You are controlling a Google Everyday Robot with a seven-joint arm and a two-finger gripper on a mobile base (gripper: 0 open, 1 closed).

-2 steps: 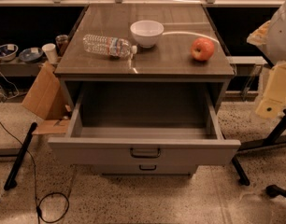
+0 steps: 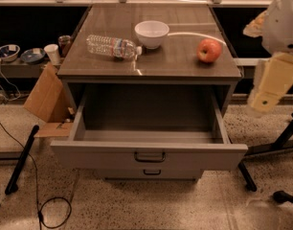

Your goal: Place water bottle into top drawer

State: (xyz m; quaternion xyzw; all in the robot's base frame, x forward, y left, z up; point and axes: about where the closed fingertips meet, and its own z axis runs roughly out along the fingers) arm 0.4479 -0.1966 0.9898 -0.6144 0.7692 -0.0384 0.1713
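Note:
The water bottle lies on its side on the cabinet top, its white cap pointing right toward a white bowl. The top drawer is pulled wide open and its inside is empty; its dark loop handle faces me. The shallower lower drawer below is closed. My gripper hangs at the right edge of the view, beside and to the right of the cabinet, higher than the cabinet top. It is well away from the bottle and holds nothing that I can see.
A white bowl and a red apple stand on the cabinet top, with a white cord between them. A cardboard box leans at the left. Black stand legs and a cable lie on the floor.
My arm and gripper have shifted slightly left and up at the right edge. The bottle, bowl, apple and drawer have not moved.

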